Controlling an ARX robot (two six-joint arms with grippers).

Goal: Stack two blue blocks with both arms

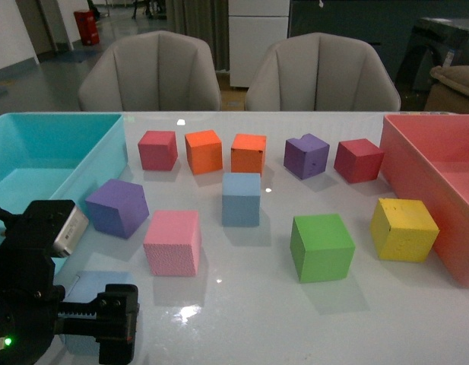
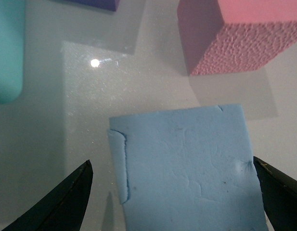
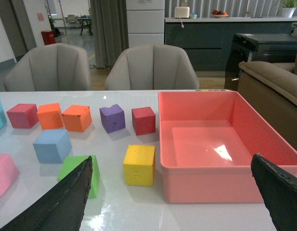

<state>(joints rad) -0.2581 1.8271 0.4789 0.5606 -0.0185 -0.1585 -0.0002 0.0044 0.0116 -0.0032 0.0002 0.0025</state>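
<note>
Left gripper hung spread wide astride one blue block, nothing gripped yet; I judged it placed for closing. Other blue block sat mid-surface. Right gripper gaped, empty.

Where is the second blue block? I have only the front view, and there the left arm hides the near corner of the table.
Observer: In the left wrist view the second blue block lies on the table between the open fingers of the left gripper. A gap shows on one side.
Operator: Is another block touching it?
Observer: No. The pink block stands just beyond it, with bare table between them.
Operator: And the other arm?
Observer: The right wrist view shows the right gripper open and empty, facing the red bin.
</note>
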